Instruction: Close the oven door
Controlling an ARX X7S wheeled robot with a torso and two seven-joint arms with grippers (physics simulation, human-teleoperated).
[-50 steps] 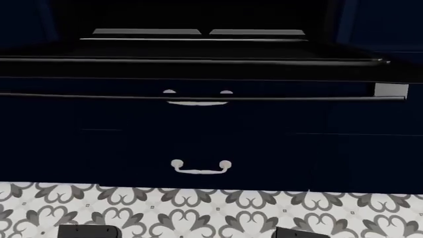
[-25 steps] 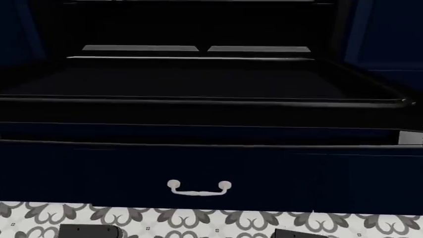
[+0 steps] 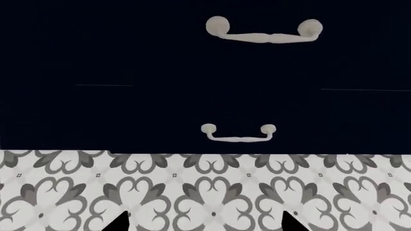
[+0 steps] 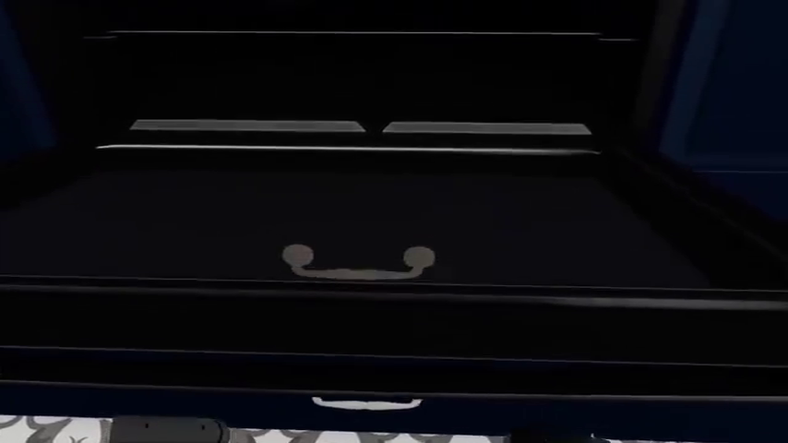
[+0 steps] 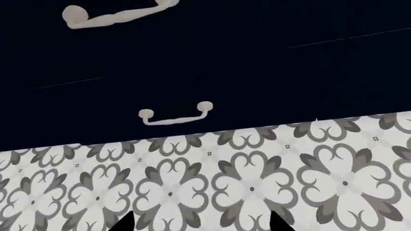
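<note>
The oven door (image 4: 369, 208) lies open and flat in the head view, a wide glossy black panel that shows a white drawer handle through its glass. Its front edge and thin bar handle (image 4: 394, 383) run across the bottom of that view. Behind it gapes the dark oven cavity (image 4: 357, 83). My left gripper (image 3: 205, 226) is open, with only its black fingertips (image 3: 121, 224) showing above the patterned floor. My right gripper (image 5: 202, 226) is open too, its fingertips (image 5: 126, 223) wide apart with nothing between them. Neither wrist view shows the oven door.
Navy drawer fronts (image 3: 160, 72) with white curved handles (image 3: 263, 33) (image 3: 239, 134) stand below the oven, facing both wrist cameras. Grey and white patterned floor tiles (image 5: 257, 178) lie under both grippers. A navy cabinet side (image 4: 739, 92) rises to the right of the oven.
The head view has risen and drawn closer over the open door. The door panel now fills most of the view, and the drawers and floor have slid almost out of the bottom.
</note>
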